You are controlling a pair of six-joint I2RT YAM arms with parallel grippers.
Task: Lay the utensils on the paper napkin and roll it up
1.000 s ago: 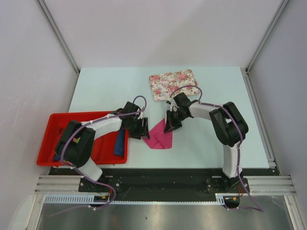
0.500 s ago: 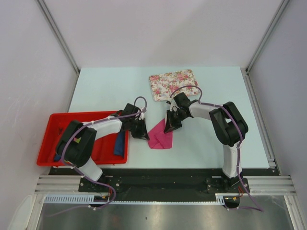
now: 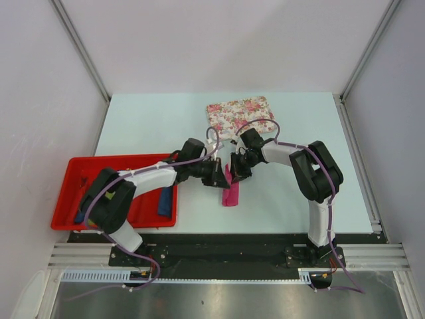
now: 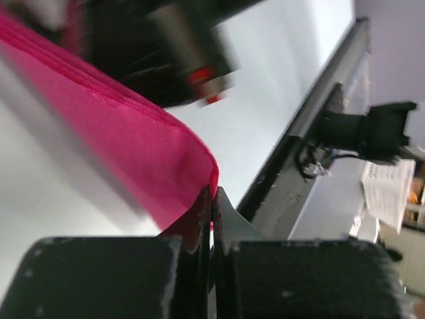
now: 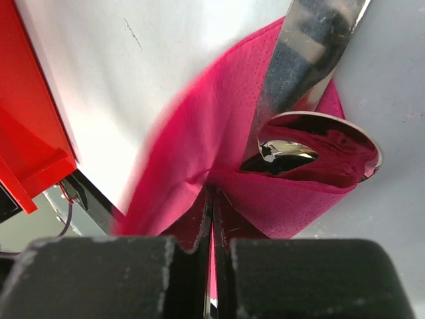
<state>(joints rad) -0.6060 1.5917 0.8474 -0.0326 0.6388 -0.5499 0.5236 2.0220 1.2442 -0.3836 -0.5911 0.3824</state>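
Note:
The pink paper napkin (image 3: 230,193) lies folded into a narrow strip at the table's middle front. My left gripper (image 3: 218,176) is shut on its folded edge; in the left wrist view the pink paper (image 4: 133,146) runs into the closed left gripper (image 4: 212,199). My right gripper (image 3: 236,173) sits just to the right of the left one, almost touching it. It is shut on the napkin (image 5: 219,133), pinching a thin layer in the right gripper (image 5: 212,199). The utensils show as a shiny spoon bowl (image 5: 319,149) and a flat metal handle (image 5: 312,46) lying in the napkin's fold.
A floral mat (image 3: 240,116) lies behind the grippers. A red tray (image 3: 93,165) stands at the front left with a blue roll (image 3: 164,199) in it; its corner (image 5: 26,119) shows in the right wrist view. The table's metal front rail (image 4: 312,126) is close.
My left gripper shut on the napkin's left side and carried it right, up against the right gripper. The spread napkin has folded into a narrow strip. The right gripper stayed put.

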